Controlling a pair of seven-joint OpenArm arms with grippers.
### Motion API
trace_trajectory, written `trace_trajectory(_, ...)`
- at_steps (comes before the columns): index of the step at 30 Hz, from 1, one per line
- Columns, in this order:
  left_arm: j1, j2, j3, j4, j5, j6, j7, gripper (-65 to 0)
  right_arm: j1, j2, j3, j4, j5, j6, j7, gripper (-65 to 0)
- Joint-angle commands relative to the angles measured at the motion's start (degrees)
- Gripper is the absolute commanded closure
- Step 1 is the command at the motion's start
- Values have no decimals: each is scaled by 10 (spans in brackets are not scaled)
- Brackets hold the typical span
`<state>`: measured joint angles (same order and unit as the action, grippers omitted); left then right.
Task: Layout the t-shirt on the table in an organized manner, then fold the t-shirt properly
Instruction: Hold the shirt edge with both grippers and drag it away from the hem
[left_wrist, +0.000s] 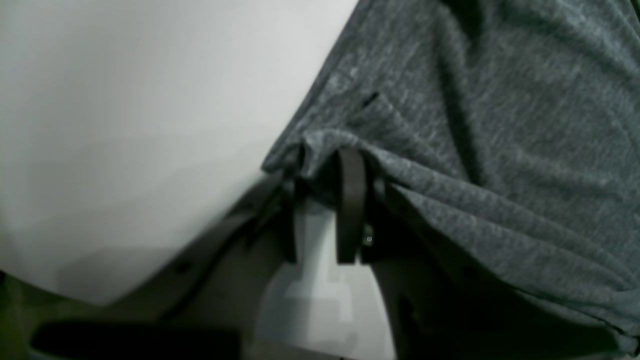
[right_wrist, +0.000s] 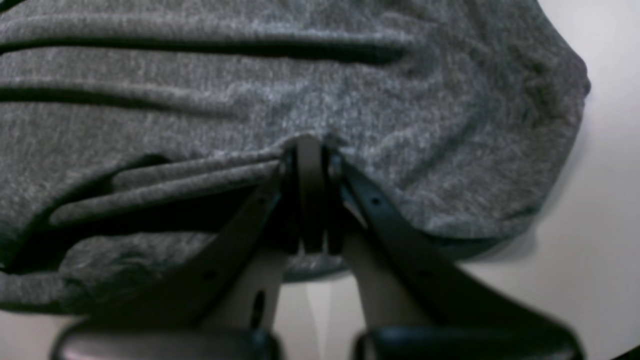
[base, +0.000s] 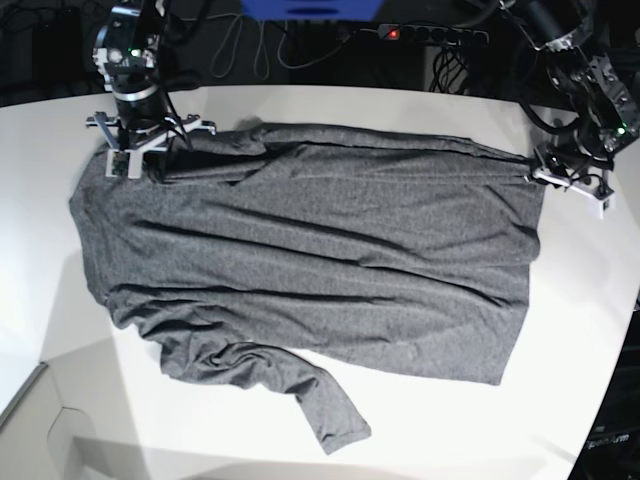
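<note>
Heathered charcoal-grey t-shirt, plain with no print, on a white table

t-shirt: heathered charcoal-grey jersey, plain, spread mostly flat, lengthwise across the base view | surface: long shallow wrinkles; far edge doubled over in a fold | near sleeve: creased, angled toward the front edge | hem end: on the right of the base view | desk: smooth white, curved edge, bare around the shirt

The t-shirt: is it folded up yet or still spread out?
Spread out: the t-shirt lies open and wrinkled across the table, one sleeve sticking out.
</note>
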<state>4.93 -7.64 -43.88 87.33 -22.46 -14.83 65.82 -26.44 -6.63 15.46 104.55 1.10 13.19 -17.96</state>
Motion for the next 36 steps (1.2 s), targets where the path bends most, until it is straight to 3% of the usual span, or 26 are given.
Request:
trace_trajectory(1,-3,-9,-3,12,-3,-1,0,-108,-3,2,1,10,2,-4,16,0)
trace_trajectory(18,18,-37,-5,12,-8,-1,-5,-118,-39,3,-11,8,2,6,10,0)
trace_trajectory(21,18,-36,-5,16,-8,-1,-4,-211,-44,17,-22,9,2,30,-11,-23)
trace_trajectory(26,29,-32,-5,54,-8,-2,-4,-422,-51,28,-34,12,2,35,-25,-198)
trace_trajectory(30,33,-31,-5,80,-8,-2,-1,-479,-69,26,-31,35,4,35,-13,-276)
trace_trajectory(36,50,-33,-5,93,-6,-2,-5,-490,-91,12,-34,75,4,34,-11,-285)
